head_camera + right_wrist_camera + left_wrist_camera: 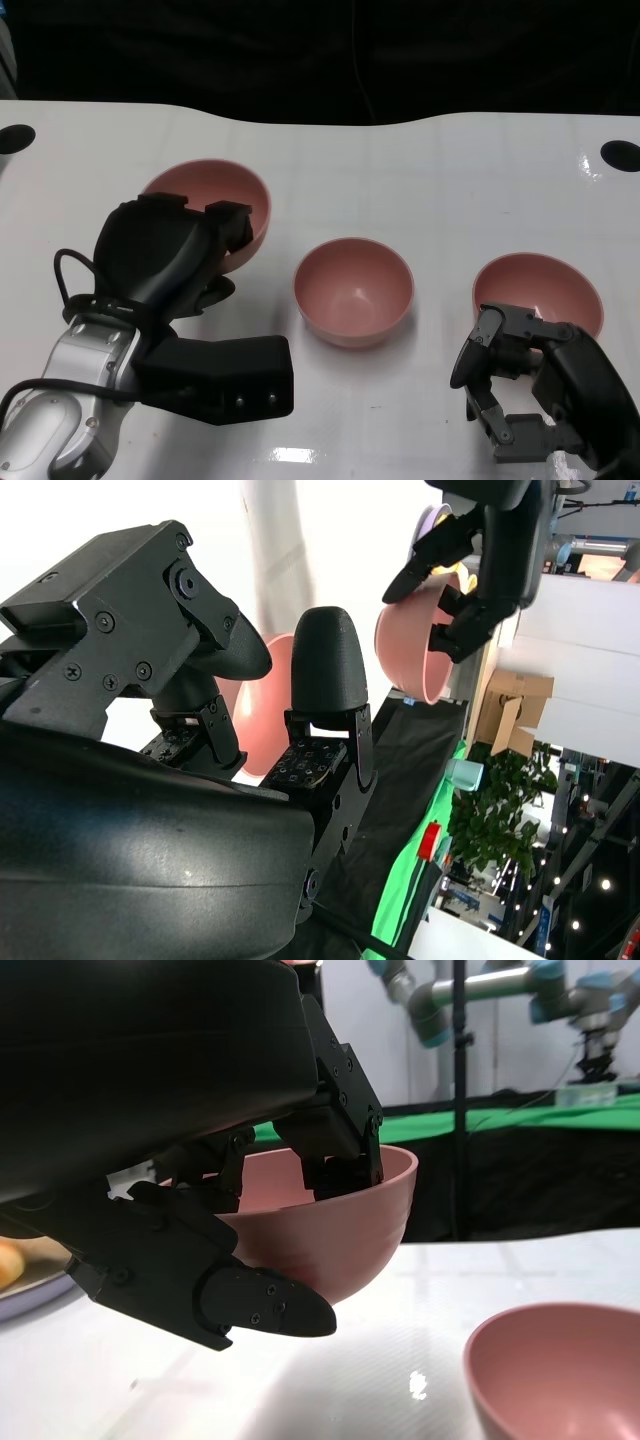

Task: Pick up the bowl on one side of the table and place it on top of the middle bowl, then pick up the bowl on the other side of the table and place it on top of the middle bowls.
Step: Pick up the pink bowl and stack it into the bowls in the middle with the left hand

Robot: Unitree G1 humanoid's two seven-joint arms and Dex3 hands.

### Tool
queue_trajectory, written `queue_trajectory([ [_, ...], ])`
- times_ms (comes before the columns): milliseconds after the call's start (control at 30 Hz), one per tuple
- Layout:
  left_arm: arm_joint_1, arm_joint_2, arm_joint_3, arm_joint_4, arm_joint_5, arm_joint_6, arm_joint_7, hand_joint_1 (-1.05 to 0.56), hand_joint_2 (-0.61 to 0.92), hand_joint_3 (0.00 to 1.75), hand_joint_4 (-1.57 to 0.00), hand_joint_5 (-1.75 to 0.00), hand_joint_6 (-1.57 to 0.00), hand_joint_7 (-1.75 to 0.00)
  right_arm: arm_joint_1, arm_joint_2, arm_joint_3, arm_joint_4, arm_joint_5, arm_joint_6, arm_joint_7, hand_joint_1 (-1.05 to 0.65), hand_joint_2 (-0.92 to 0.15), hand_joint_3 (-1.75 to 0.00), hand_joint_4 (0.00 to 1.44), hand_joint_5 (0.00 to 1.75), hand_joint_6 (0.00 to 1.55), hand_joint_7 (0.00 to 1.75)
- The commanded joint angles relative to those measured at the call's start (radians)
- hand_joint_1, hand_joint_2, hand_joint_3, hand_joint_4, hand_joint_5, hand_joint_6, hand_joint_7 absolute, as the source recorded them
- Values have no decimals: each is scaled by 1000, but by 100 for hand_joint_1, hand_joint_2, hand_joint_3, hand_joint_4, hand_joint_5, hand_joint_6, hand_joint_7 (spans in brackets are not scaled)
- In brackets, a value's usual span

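My left hand (175,255) grips the left pink plastic bowl (215,195) by its rim, lifted off the white table (420,160), to carry over the middle pink bowl (353,290) | right hand (520,385) empty, fingers apart, beside the right pink bowl (540,285), near the right edge | three bowls, two hands

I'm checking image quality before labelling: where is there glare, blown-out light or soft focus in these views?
Head view: ceiling lights glare off the glossy white table near its front edge. Left wrist view: a small glint on the table beside the middle bowl, whose near rim looks soft. Right wrist view: the background behind the right hand is blown out white, and the lifted bowl is backlit.
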Motion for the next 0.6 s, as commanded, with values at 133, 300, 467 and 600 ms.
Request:
queue_trajectory([
  [133,-63,20,2,-32,-58,-115,-73,-27,86,17,-79,-175,-82,-111,2,-9,-8,-2,8,3,-3,6,-40,-135,77,168,76,141],
  [300,-116,-4,-21,-20,-88,-168,-144,-24,87,25,-83,-172,-94,-100,3,-10,-8,-7,6,9,-3,7,-41,-135,77,169,76,140],
  [467,-155,-31,-52,40,-94,-228,-151,-23,81,29,-87,-164,-99,-87,0,-8,-7,3,4,-3,-4,6,-41,-135,76,169,76,140],
  [600,-192,-58,-90,120,-91,-278,-150,-27,81,13,-85,-168,-110,-53,-1,-6,-6,1,8,1,-3,4,-38,-137,77,168,77,140],
])
